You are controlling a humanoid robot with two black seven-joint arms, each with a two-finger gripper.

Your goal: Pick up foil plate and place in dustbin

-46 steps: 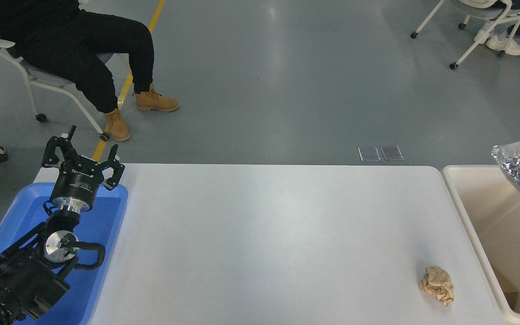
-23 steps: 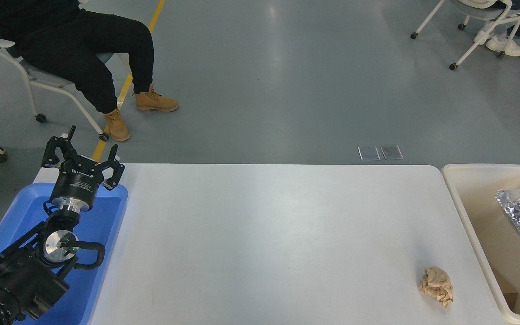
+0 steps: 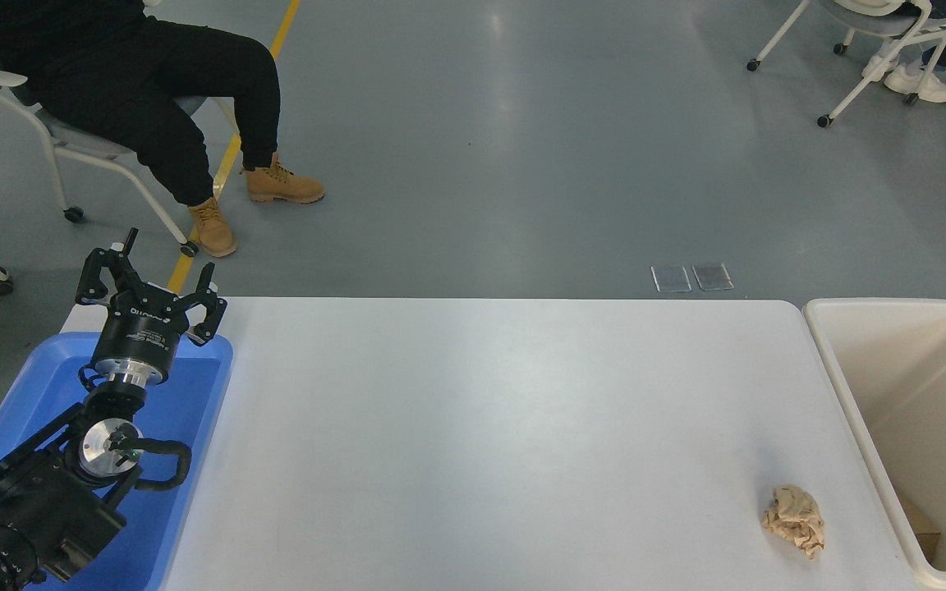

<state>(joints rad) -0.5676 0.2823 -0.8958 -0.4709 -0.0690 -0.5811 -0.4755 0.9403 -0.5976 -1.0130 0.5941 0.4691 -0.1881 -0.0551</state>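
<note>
Left arm: I saw the black left arm parked at the lower left, its black left gripper raised over the far end of a bright blue shallow plastic tray, fingers spread apart and holding nothing.
Right arm: I had no sight of it from the head view.
Foil plate: I could not find it anywhere in my view; whether it lay deep in the bin I could not tell.
Dustbin: I noted the large cream plastic rectangular dustbin standing just beside the right edge of the white table, its smooth inner walls bare where visible, with a brownish scrap at the bottom near corner.
Paper: I logged a small crumpled tan paper ball on the table near the bin's near corner.
Background: a seated person in black trousers and tan boots was beyond the table at upper left.
</note>
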